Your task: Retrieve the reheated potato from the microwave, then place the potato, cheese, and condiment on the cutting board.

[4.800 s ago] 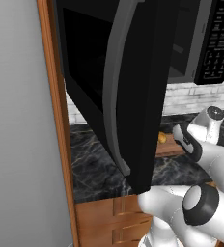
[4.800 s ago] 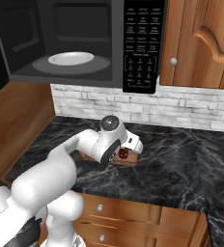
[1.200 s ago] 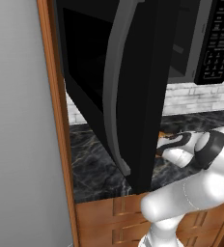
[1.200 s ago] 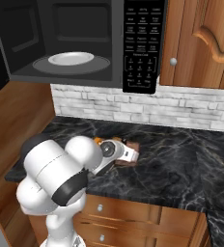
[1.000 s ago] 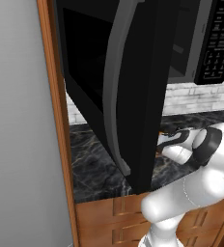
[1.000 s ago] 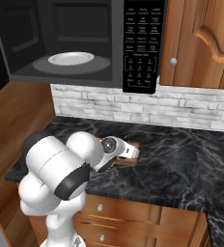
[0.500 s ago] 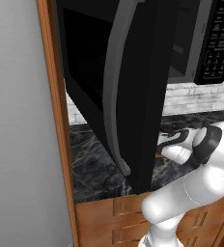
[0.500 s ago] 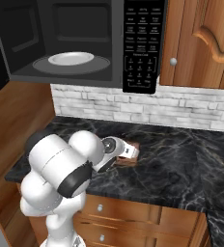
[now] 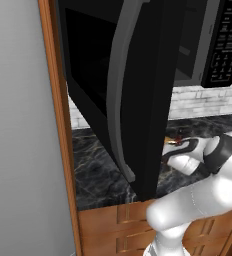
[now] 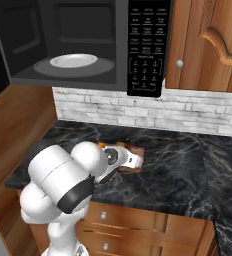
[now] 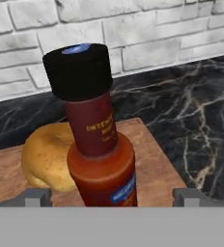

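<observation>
The condiment (image 11: 99, 144), a red bottle with a black cap, stands upright on the cutting board (image 11: 152, 149). My gripper (image 11: 111, 197) is open, one fingertip on each side of the bottle's base with a gap on both sides. The potato (image 11: 46, 154) lies on the board just behind and left of the bottle. In the right base view my gripper (image 10: 137, 162) reaches level and low over the board (image 10: 138, 150), and the orange cheese (image 10: 102, 145) peeks out by the wrist. The microwave (image 10: 147, 45) hangs open above.
A white plate (image 10: 73, 61) sits inside the microwave. Its open door (image 9: 138, 75) juts out over the counter left of my arm. A white brick wall (image 11: 133, 29) runs close behind the board. Dark marble counter (image 10: 188, 170) stretches to the right.
Some seconds ago the hand stood over the board with the arm raised; now the arm is folded low and the hand lies level. Over the last second the arm and hand have shifted a little.
</observation>
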